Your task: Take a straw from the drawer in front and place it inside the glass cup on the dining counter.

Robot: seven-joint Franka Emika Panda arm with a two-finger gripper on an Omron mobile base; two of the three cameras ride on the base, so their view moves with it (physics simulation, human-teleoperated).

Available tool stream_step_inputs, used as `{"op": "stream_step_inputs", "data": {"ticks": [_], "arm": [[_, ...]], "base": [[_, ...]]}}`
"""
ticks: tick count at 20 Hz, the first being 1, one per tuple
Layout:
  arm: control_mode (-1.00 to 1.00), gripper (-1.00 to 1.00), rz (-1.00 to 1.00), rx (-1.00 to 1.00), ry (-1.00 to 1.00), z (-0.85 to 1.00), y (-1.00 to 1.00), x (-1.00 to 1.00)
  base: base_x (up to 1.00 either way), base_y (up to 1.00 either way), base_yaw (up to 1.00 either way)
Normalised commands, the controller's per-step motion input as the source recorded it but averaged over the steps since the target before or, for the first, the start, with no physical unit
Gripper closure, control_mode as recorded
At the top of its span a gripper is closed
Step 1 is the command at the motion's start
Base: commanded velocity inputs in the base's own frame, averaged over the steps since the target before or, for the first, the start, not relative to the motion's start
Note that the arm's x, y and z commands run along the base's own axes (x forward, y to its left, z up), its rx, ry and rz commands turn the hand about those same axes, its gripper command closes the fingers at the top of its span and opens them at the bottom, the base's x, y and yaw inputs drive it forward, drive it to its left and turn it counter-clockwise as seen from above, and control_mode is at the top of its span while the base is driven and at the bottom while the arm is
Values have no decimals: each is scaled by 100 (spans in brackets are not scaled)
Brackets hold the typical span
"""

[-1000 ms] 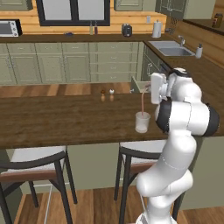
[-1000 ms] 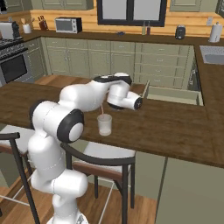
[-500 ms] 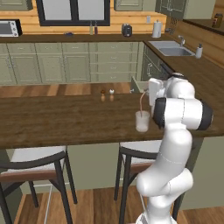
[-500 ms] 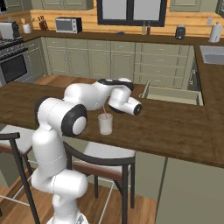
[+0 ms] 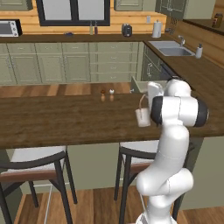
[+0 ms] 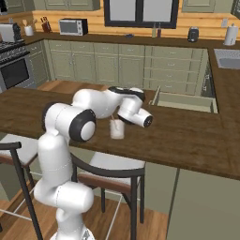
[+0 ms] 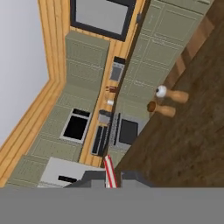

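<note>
The glass cup (image 5: 142,118) (image 6: 116,129) hangs tilted just over the dining counter (image 5: 65,118) (image 6: 187,138), just left of my arm in the left base view. The thin pale-red straw (image 5: 141,103) rises tilted out of the cup's mouth toward my hand. In the hand view the straw (image 7: 109,168) runs up between the two fingertips, and my gripper (image 7: 111,178) is shut on it. In both base views my own arm hides the jaws. Beyond the counter the sage-green drawer (image 5: 146,84) (image 6: 183,101) stands pulled open.
Two small wooden shakers (image 5: 107,92) (image 7: 168,100) stand on the counter's far edge, left of the cup. Bar stools (image 5: 35,166) (image 6: 117,173) sit under the near edge. A sink (image 5: 171,50) lies in the right-hand worktop, and cabinets line the back wall.
My arm has folded in closer over the cup, its forearm swinging across. The straw stays gripped at the cup. The cup has risen a little and tilted; the drawer and the base have not moved.
</note>
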Motion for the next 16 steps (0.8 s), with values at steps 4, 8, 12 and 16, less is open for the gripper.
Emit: {"op": "stream_step_inputs", "data": {"ticks": [4, 8, 12, 16], "arm": [[-100, 100, 0, -4, -5, -10, -27, -58], [-100, 100, 0, -4, -6, -10, -29, -69], [-100, 100, 0, -1, -3, -9, -8, -40], [-100, -100, 0, 0, -4, -5, 0, -6]], "base": [[0, 0, 0], [0, 0, 0], [0, 0, 0], [0, 0, 0]]}}
